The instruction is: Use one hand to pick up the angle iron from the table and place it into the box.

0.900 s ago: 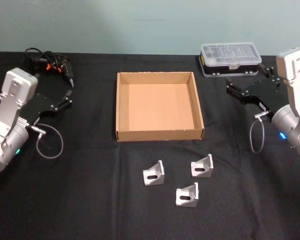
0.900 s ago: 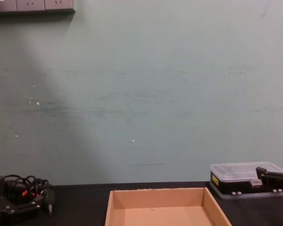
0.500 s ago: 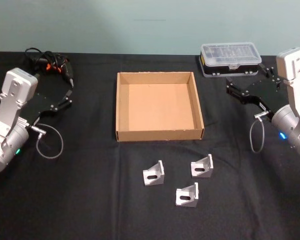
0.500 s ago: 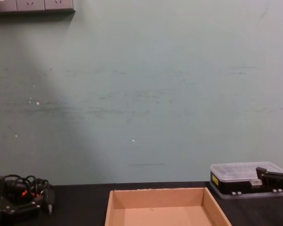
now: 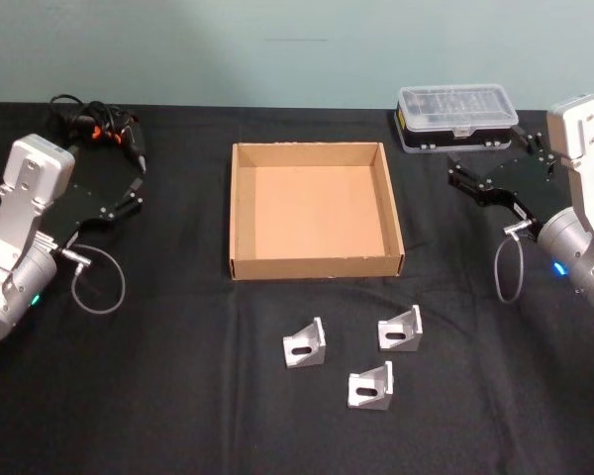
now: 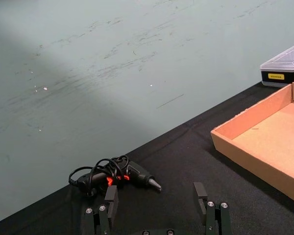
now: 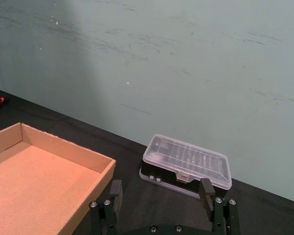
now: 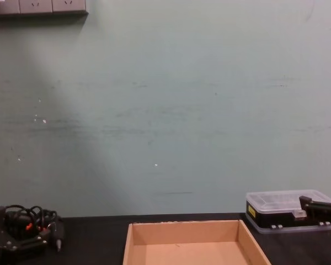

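Three silver angle irons lie on the black table [image 5: 178,396] in front of the box: one on the left [image 5: 305,344], one on the right [image 5: 400,330], one nearest me [image 5: 370,386]. The tan cardboard box [image 5: 317,265] sits at the centre with nothing in it; its walls also show as the box [image 6: 250,156], [image 7: 63,152], [image 8: 182,229]. My left gripper [image 5: 137,193] hovers open at the far left, away from the irons. My right gripper [image 5: 453,170] hovers open at the far right, beside the box's right wall. Both also appear open and holding nothing in the wrist views: left gripper [image 6: 156,196], right gripper [image 7: 160,190].
A black case with a clear lid [image 5: 455,114] stands at the back right, just behind my right gripper. A black tool with tangled cables [image 5: 99,124] lies at the back left. Cable loops hang from both wrists.
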Available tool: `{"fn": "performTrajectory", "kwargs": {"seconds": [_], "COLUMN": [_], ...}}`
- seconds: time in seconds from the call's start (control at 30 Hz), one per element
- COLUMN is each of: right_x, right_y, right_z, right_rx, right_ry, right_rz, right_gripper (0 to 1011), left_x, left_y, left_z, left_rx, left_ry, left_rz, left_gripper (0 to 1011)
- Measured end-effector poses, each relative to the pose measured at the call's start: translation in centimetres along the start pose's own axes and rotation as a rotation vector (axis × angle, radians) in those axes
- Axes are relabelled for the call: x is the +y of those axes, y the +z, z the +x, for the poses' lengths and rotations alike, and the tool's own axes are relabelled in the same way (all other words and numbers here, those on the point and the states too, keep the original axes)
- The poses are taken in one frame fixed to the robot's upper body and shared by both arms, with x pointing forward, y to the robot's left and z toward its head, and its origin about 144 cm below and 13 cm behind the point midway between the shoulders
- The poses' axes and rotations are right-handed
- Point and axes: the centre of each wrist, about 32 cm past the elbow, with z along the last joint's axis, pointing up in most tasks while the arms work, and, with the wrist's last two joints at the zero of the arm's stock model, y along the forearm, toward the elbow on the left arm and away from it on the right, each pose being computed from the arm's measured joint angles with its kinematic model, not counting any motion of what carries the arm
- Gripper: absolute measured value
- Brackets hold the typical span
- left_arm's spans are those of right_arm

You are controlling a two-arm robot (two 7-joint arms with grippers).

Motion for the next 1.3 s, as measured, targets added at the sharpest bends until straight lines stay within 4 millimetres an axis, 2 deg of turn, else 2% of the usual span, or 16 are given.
{"fn": "performTrajectory", "kwargs": {"seconds": [1.3], "right_x": [0.00], "right_y": [0.00], "right_z": [0.00], "right_rx": [0.000], "right_ry": [0.000], "right_rz": [0.000], "right_gripper": [1003], "left_x": [0.00], "left_y": [0.00], "left_z": [0.00], "left_rx": [0.000], "left_ry": [0.000], "left_rz": [0.000], "left_gripper": [1000]}}
